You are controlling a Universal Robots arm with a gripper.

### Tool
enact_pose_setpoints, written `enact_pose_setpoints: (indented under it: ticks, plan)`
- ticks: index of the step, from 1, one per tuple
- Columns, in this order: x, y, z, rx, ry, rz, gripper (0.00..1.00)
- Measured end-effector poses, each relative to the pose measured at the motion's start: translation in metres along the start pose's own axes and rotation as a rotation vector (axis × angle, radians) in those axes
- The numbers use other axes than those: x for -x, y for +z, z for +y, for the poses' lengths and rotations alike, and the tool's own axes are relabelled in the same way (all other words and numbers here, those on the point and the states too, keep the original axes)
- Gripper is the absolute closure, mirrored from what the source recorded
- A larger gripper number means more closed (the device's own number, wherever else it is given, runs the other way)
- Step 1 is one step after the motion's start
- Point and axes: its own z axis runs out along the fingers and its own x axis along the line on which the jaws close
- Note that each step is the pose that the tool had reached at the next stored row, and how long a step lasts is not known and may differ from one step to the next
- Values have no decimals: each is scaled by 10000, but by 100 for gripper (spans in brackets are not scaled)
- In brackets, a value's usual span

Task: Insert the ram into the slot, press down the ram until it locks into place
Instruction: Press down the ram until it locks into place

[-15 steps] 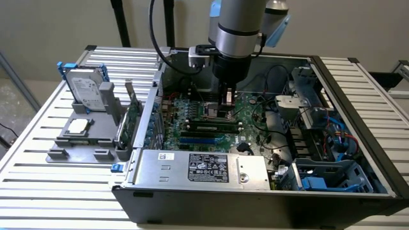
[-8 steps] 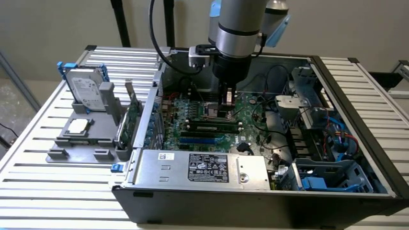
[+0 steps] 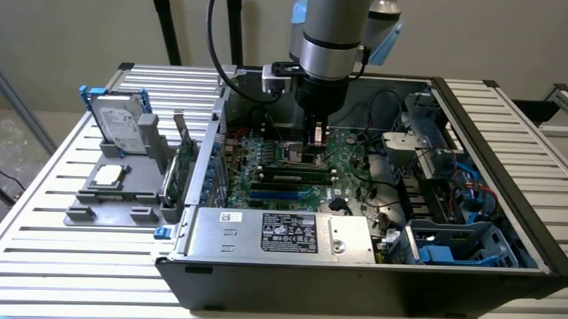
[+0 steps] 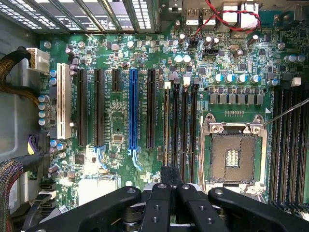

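Fingers [image 4: 161, 203] of the black, link-armed gripper [image 4: 171, 180] are drawn close together, and I can make out nothing between them. In the exterior view the gripper [image 3: 317, 159] hangs low inside the open dark-grey computer case [image 3: 497, 173], right over the wide green motherboard [image 4: 116, 130].

Just in front of its tip is the ram [image 3: 293, 176], a long thin green circuit-board stick with black chips. It stands on edge in a long narrow black plastic slot [image 3: 293, 183]. Whether the tip touches the stick, or whether the end clips have closed, I cannot tell. Beside that bank of slots lie the square metal processor socket [image 4: 234, 154] and, further off, a blue expansion slot [image 4: 133, 108].

The ram is probably light and stiff but brittle, thin enough to crack if twisted. It is best held or pushed along its bare top edge near the ends, straight down and not sideways. The chips should not be squeezed.
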Motion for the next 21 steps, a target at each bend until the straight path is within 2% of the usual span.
enact_pose_setpoints:
  ticks: [15, 21]
  plan:
    - [-10, -1, -3, 11, 15, 2, 89]
    - [-13, 0, -3, 49, 824, -25, 89]
